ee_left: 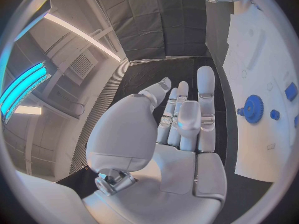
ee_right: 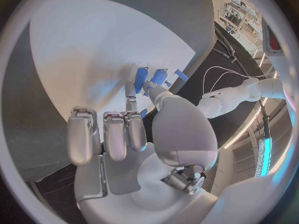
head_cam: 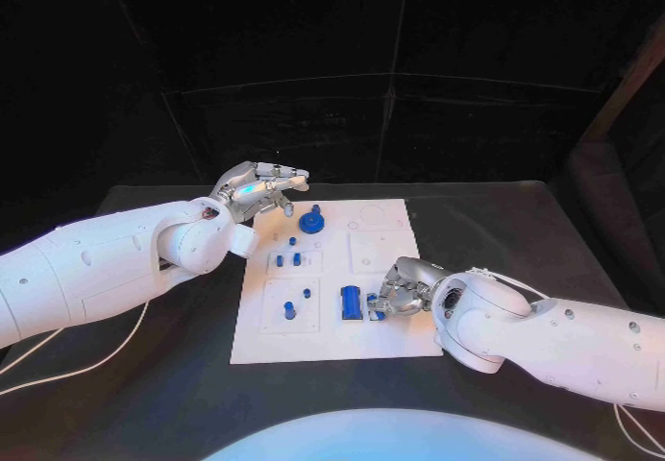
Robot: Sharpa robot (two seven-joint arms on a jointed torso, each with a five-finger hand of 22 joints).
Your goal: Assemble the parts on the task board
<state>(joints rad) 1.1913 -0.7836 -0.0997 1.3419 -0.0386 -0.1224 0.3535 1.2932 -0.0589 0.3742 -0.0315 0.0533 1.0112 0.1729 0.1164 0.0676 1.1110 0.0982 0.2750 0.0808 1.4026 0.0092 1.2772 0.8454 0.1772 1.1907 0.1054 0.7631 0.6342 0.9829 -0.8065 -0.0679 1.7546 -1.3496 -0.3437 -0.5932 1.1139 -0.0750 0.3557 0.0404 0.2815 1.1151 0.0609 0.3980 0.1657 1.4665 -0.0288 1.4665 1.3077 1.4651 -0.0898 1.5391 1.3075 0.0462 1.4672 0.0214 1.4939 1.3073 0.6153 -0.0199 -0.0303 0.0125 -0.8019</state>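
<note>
Board: task board [head_cam: 337, 331], a white plate, lies at the centre of the black table [head_cam: 527, 221].
Left hand: left hand [head_cam: 258, 191] hovers off the board's 11 o'clock corner, one finger bent in toward the palm, the others nearly straight, holding nothing; the left wrist view shows the open palm [ee_left: 177, 134] beside the board's edge.
Right hand: right hand [head_cam: 398, 287] hovers over the board toward 4 o'clock, fingers curled down; fingertips [ee_right: 131, 92] are at a small blue piece [head_cam: 376, 313]; whether they pinch it, I cannot tell.
Gear: blue gear [head_cam: 313, 222] stands on the board near 12 o'clock, just beside the left hand.
Block: blue block [head_cam: 351, 303] sits at 5 o'clock, just beside the right hand.
Pegs: small blue pegs [head_cam: 287, 259] stand at mid-board, another peg [head_cam: 290, 309] toward 7 o'clock.
</note>
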